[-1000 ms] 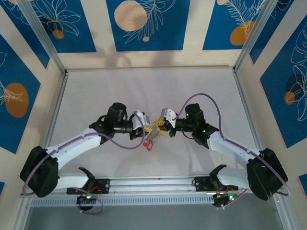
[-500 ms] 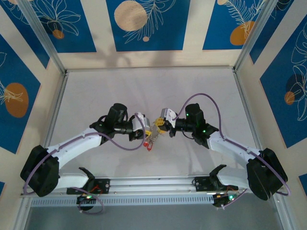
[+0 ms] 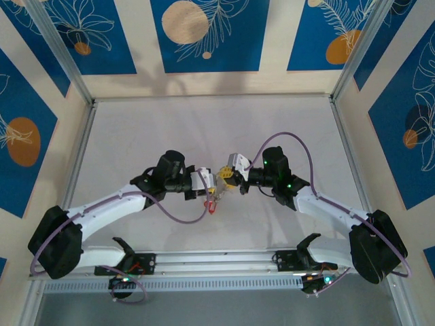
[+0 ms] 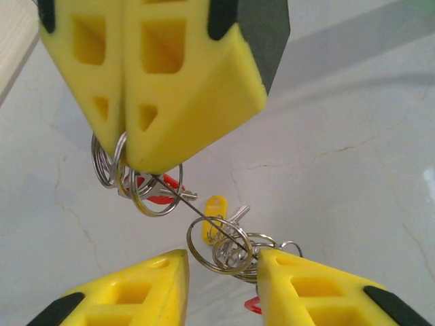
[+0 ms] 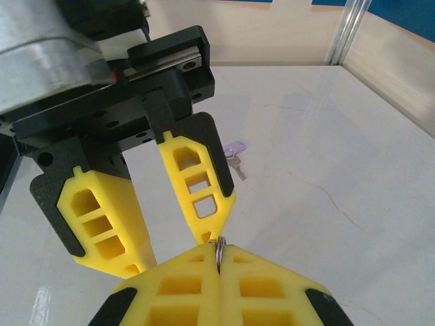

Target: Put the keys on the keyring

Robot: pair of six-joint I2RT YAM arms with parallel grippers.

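My right gripper (image 5: 219, 250) is shut on the edge of the keyring (image 5: 219, 246), a thin grey metal ring held above the table. From the left wrist, the keyring (image 4: 197, 207) runs as a thin wire down from the right gripper (image 4: 129, 163) to a bunch of small split rings (image 4: 228, 248). A yellow key (image 4: 215, 207) and a red key (image 4: 160, 190) hang on it. My left gripper (image 4: 221, 261) stands open, with the bunch between its fingers and against the right-hand one. A pale purple key (image 5: 233, 148) lies on the table. From above, both grippers meet at mid-table (image 3: 217, 182).
The white marble-look table (image 3: 204, 129) is ringed by a metal frame (image 3: 75, 156) and low blue-and-cream walls. Both arms reach in from the near edge, with purple cables looping beside them. The table's corner post (image 5: 350, 27) stands at the far right.
My left gripper has turned a little in place. The right arm has held still with the ring.
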